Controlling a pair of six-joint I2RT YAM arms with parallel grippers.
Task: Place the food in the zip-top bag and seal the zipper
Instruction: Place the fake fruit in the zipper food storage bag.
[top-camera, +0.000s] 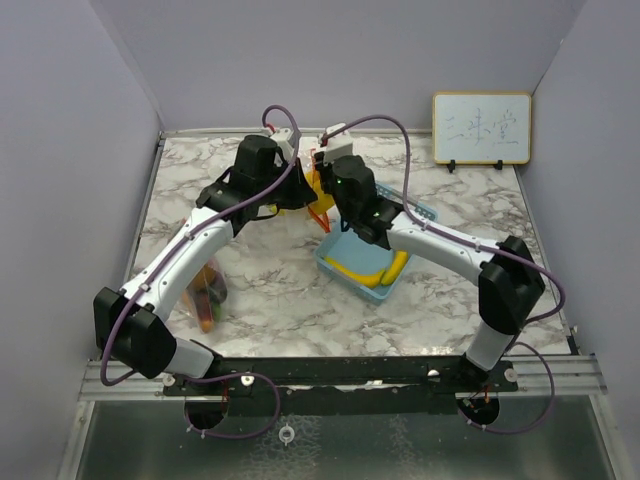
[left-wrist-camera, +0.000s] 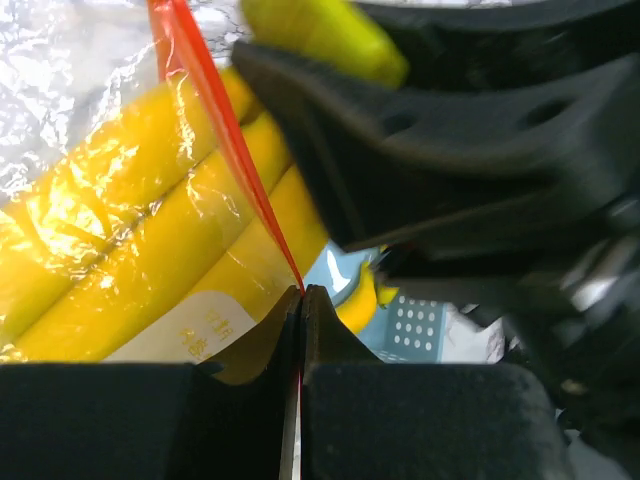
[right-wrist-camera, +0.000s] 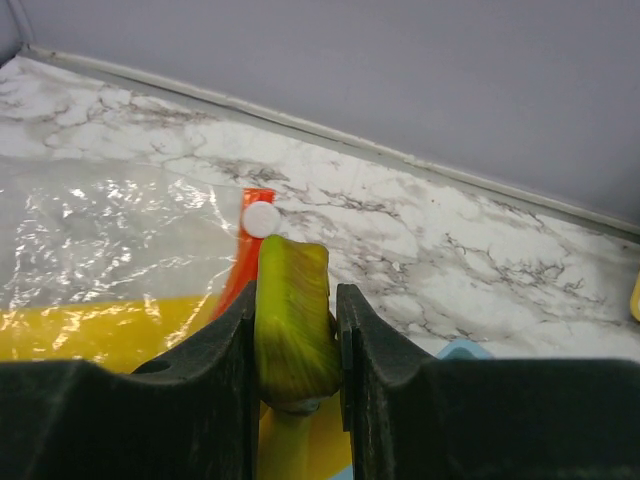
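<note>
Zip-top bag (left-wrist-camera: 80, 60) fills the left-wrist view's upper left, bananas (left-wrist-camera: 130, 250) inside. Left gripper (left-wrist-camera: 300, 300) is pinched on its red zipper (left-wrist-camera: 215, 140); right gripper (right-wrist-camera: 293, 310) clamps another banana (right-wrist-camera: 290, 345). I'd hold the mouth taut and slide it in end-first.

Whiteboard (top-camera: 481, 128) scribbles and bag label (left-wrist-camera: 190, 335) are unreadable.

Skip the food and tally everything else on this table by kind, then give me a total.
Robot arms: 2
Zip-top bags: 2
Light-blue basket: 1
Whiteboard: 1
Total: 6
</note>
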